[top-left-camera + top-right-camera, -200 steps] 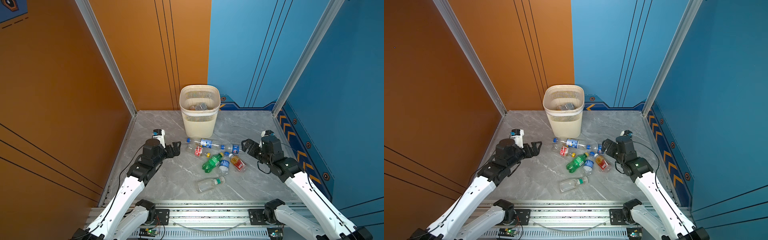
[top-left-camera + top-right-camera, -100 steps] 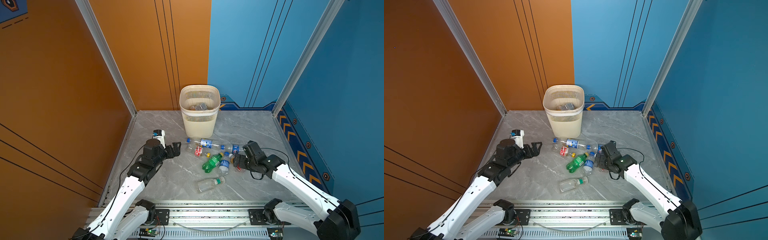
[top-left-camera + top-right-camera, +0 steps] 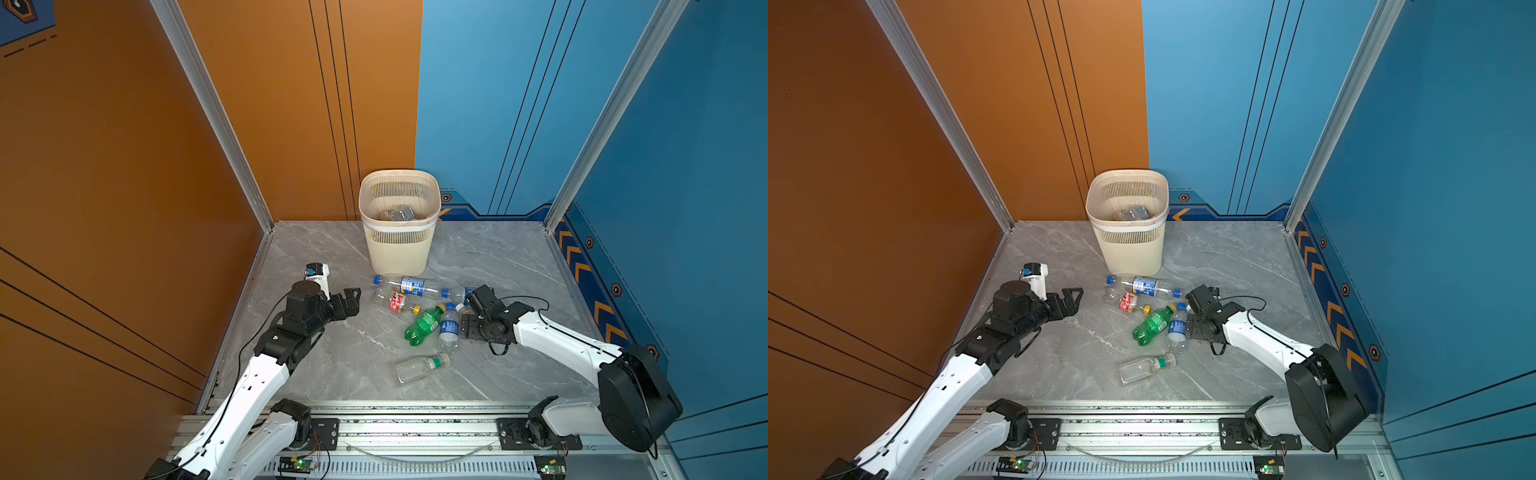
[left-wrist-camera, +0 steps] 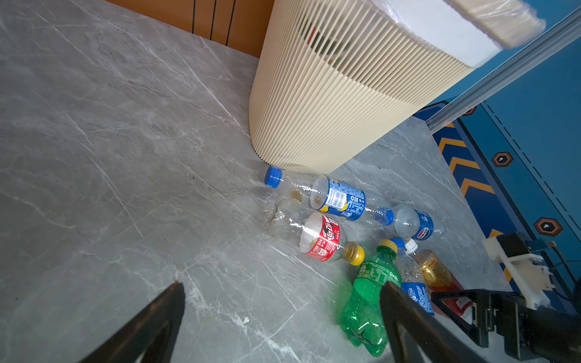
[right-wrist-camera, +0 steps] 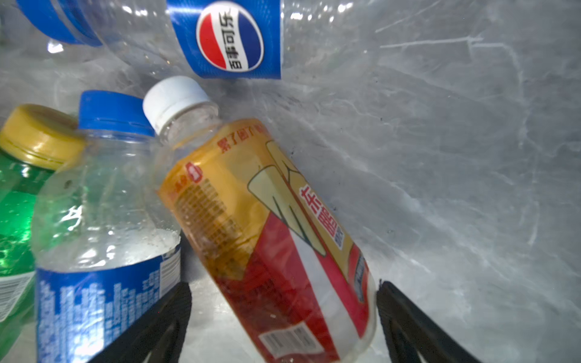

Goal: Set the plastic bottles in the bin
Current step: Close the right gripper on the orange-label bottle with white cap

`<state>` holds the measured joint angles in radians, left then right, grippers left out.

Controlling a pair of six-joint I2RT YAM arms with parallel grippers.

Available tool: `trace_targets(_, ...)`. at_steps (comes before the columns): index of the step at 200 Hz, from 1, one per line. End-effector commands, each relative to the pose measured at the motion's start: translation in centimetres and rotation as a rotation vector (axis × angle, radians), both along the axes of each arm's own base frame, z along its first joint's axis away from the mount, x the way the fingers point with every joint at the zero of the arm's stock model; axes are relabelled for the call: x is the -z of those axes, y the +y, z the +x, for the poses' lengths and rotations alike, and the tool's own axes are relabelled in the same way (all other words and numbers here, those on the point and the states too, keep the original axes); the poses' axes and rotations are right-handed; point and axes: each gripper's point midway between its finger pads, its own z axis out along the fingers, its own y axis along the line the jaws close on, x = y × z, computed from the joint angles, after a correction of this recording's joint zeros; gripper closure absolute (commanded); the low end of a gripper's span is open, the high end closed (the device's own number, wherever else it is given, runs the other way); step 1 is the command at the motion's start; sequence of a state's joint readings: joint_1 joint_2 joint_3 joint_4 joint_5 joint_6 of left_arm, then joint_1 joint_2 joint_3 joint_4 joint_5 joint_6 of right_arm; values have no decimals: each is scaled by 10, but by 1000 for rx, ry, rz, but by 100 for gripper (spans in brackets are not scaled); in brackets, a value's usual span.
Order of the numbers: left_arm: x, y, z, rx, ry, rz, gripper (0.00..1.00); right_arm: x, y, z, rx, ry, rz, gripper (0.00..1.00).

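straddling a white-capped, orange-and-red-labelled bottle [image 5: 267,220], right jaws stand wide, left jaws likewise.

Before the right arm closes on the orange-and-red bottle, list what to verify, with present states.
1. Target: orange-and-red bottle lies between the right jaws: ok.
2. Grip on it by the right jaws: not ok, they stand open.
3. Clearance: blue-label bottle free of those jaws: not ok, it crowds one.
4. Destination: bin upright, mouth unobstructed: ok.
5. Other arm: left jaws open, empty: ok.
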<state>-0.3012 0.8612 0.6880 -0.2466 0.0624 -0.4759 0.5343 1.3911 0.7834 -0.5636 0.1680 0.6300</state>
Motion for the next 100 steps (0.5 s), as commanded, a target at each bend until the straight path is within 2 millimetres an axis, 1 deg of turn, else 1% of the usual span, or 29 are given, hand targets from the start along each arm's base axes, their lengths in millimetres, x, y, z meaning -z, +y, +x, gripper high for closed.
trace_targets(1,5,7,-5,-12,9,29,2,5,-2,10,-8,-30,-48,7)
trace_targets(25,6,9,-5,-15,11,31,2,6,-5,15,-12,-32,-86,7)
trace_targets(41,6,10,-5,-15,12,30,2,-1,-8,20,-14,-51,-114,6)
trace_targets(66,9,10,-5,-16,20,31,2,-9,-6,28,-30,-76,-117,5)
trace_targets(100,11,10,-5,-14,27,28,2,-5,-2,35,-57,-64,-132,3)
